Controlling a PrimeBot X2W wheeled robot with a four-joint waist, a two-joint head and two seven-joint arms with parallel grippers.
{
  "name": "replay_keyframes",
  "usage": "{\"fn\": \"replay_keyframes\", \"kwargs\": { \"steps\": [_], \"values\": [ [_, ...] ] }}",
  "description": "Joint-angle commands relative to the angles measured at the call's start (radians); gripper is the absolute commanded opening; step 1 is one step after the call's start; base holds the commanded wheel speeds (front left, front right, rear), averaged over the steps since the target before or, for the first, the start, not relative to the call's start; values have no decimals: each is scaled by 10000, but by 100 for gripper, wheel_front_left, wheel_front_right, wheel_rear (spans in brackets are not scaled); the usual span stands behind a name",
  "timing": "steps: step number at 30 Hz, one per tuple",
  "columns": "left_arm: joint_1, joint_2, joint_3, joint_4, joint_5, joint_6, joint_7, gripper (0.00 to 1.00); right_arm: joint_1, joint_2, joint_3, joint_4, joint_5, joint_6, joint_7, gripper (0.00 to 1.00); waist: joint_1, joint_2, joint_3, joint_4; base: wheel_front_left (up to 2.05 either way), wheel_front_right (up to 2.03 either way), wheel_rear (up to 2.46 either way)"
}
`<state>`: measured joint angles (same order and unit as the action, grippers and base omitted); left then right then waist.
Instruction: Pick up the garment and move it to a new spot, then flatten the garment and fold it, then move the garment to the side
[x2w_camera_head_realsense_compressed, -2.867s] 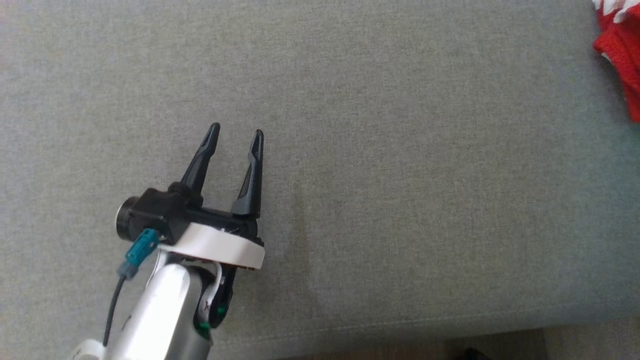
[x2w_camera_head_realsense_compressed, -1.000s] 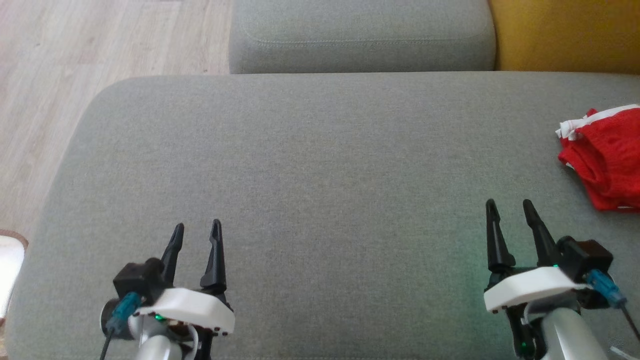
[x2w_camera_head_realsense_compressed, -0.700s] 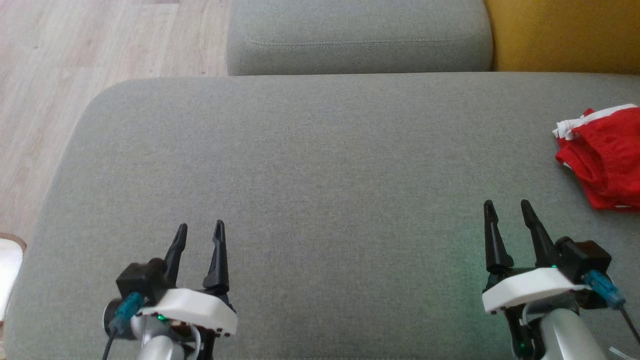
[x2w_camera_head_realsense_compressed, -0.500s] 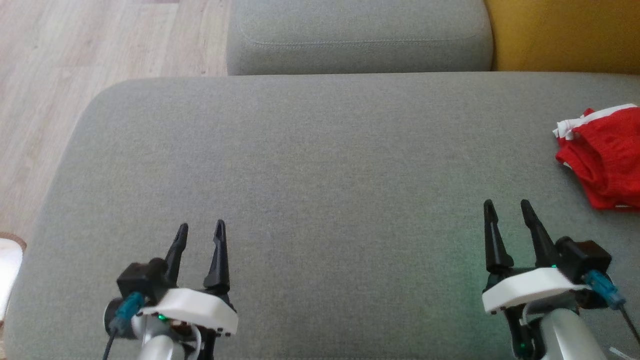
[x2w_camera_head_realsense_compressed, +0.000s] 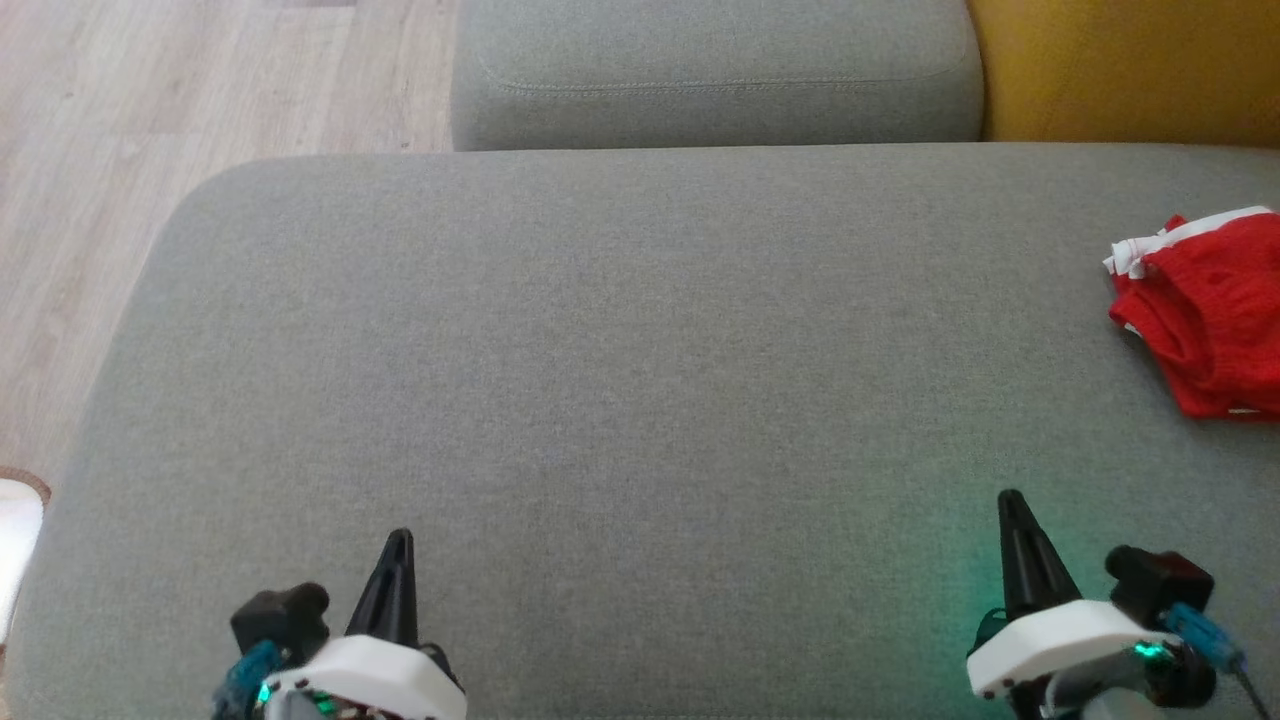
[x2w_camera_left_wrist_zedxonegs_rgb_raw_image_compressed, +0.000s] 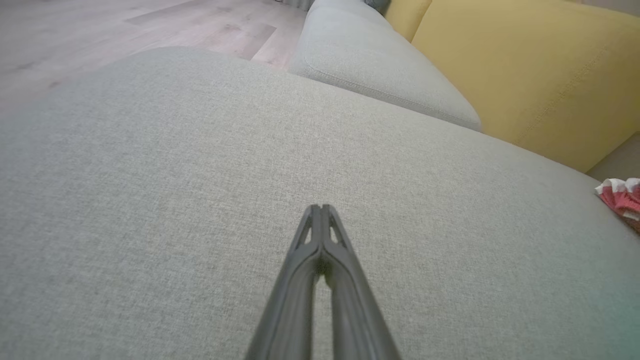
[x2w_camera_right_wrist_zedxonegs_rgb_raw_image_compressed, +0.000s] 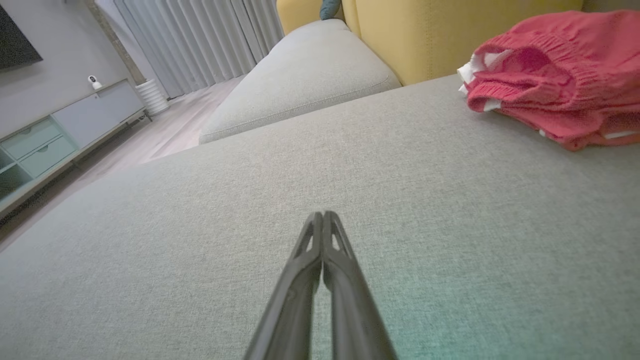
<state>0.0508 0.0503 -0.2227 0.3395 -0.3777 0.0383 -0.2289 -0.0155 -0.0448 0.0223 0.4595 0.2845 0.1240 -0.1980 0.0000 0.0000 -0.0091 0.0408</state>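
1. Left gripper (x2w_camera_head_realsense_compressed: 398, 542), bottom left of the head view: fingers pressed together to a single point with nothing between them. The left wrist view agrees: the tips meet over bare fabric.
2. Right gripper (x2w_camera_head_realsense_compressed: 1010, 500), bottom right of the head view: same, fingers closed tight, nothing held. There is a green glow on the fabric beside it.
3. Garment (x2w_camera_head_realsense_compressed: 1205, 320): red with white trim, at the right edge of the head view and partly cut off by the frame. It is at upper right in the right wrist view.
4. It lies on the grey seat cushion (x2w_camera_head_realsense_compressed: 640, 350), well apart from both my grippers and near the yellow backrest (x2w_camera_head_realsense_compressed: 1130, 70).
5. Shape: a compact, layered bundle, not spread flat. The folds look loose and a bit rumpled, with the white edge at its upper left.
6. Progress, my read: a layered bundle parked at the side, with both tools empty and away from it, fits a finished fold-and-move.
7. Caveat: it could equally be an untouched heap with every step ahead. I cannot settle that from here.
8. If it is not done, what is left is to grasp, relocate, flatten, fold and set aside.
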Motion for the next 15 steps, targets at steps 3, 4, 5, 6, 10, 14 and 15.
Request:
{"fn": "replay_keyframes", "kwargs": {
  "steps": [3, 4, 5, 6, 10, 14, 15],
  "values": [
    [-517, 38, 188, -358, -554, -109, 127, 0, -504, -12, -99, -438, 601, 6, 127, 0, 0, 0, 4, -14, 0, 0, 0],
    [-528, 41, 212, -361, -662, -123, 153, 0, -507, -13, -109, -454, 713, 7, 153, 0, 0, 0, 5, -18, 0, 0, 0],
    [-528, 41, 212, -361, -662, -123, 153, 0, -507, -13, -109, -454, 713, 7, 153, 0, 0, 0, 5, -18, 0, 0, 0],
    [-538, 44, 235, -364, -770, -137, 178, 0, -509, -13, -119, -471, 825, 8, 178, 0, 0, 0, 6, -21, 0, 0, 0],
    [-588, 59, 354, -380, -1309, -208, 307, 0, -525, -15, -172, -550, 1385, 10, 307, 0, 0, 0, 11, -39, 0, 0, 0],
    [-627, 69, 451, -401, -1738, -264, 411, 0, -539, -16, -216, -612, 1833, 12, 412, 0, 0, 0, 15, -52, 0, 0, 0],
    [-636, 71, 475, -407, -1845, -278, 437, 0, -542, -17, -228, -627, 1945, 13, 439, 0, 0, 0, 16, -56, 0, 0, 0]
  ]
}}
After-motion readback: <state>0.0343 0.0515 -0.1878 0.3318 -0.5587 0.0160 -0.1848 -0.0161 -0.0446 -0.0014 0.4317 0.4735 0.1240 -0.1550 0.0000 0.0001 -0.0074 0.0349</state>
